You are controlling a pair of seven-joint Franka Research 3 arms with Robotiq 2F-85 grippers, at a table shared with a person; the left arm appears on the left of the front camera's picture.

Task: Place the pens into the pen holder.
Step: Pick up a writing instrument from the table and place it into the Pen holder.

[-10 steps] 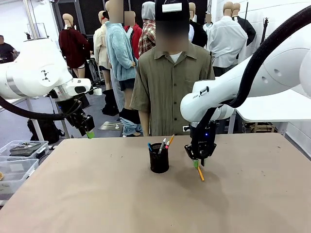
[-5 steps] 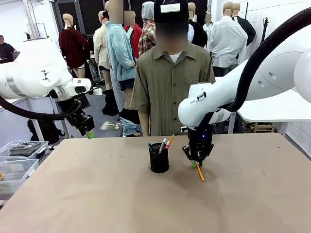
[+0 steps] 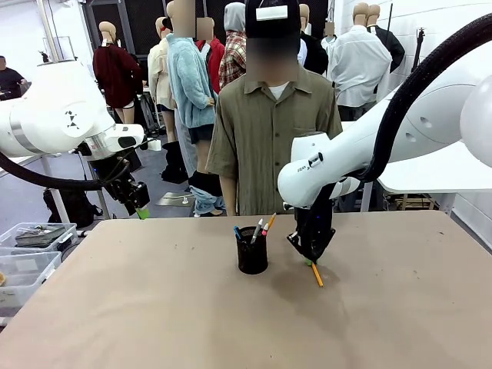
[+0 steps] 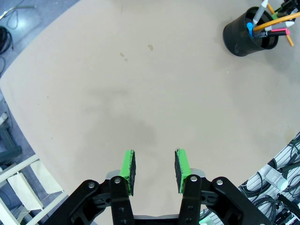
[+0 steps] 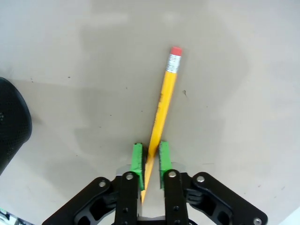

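- Yellow-orange pencil [image 5: 161, 101] is sitting between the 2 green pads [image 5: 137, 159] of the right gripper [image 5: 150, 159], which are closing in on its pointed end; the eraser end is pointing away from the fingers, low over the table [image 3: 154, 307].
- Contact on both pads looks likely, but a firm hold cannot be confirmed.
- Risk: the grip is sitting near the tip, so the long free end may be pivoting or slipping during a lift.
- Pen holder [image 3: 252, 250] is standing just beside the right gripper's fingers, with several pens [image 4: 267, 21] leaning inside; these may be blocking insertion.
- Left gripper [image 4: 154, 166] is hovering with fingers parted and holding nothing, well apart from the holder.
- Person [image 3: 273, 146] is standing beyond the holder.
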